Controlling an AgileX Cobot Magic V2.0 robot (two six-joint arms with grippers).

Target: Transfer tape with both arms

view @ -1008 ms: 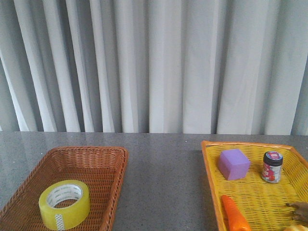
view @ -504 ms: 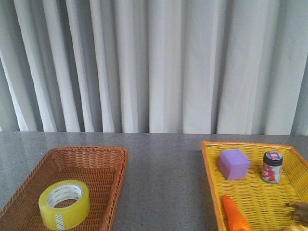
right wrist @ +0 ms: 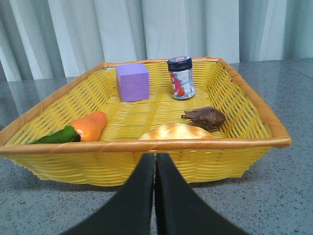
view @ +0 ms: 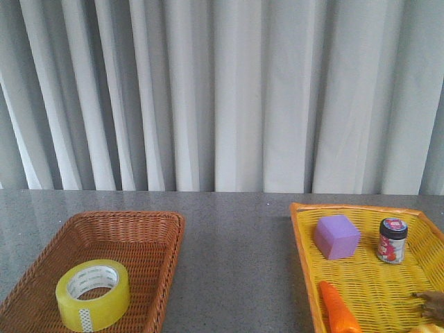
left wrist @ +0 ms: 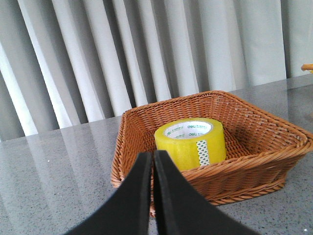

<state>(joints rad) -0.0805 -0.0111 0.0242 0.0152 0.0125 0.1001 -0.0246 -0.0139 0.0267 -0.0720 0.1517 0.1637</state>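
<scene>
The yellow tape roll (view: 93, 295) with a white core lies flat in the brown wicker basket (view: 149, 229) at the front left. In the left wrist view the tape (left wrist: 190, 143) sits in the basket (left wrist: 274, 154) just beyond my left gripper (left wrist: 152, 156), which is shut and empty, short of the basket's near rim. My right gripper (right wrist: 156, 159) is shut and empty, in front of the yellow basket's near rim (right wrist: 146, 146). Neither arm shows in the front view.
The yellow basket (view: 303, 236) at the right holds a purple cube (view: 337, 236), a small jar (view: 392, 241), an orange carrot (view: 338, 309) and a brown object (view: 431, 302). The right wrist view also shows a bread roll (right wrist: 173, 131). Grey curtains hang behind the grey table.
</scene>
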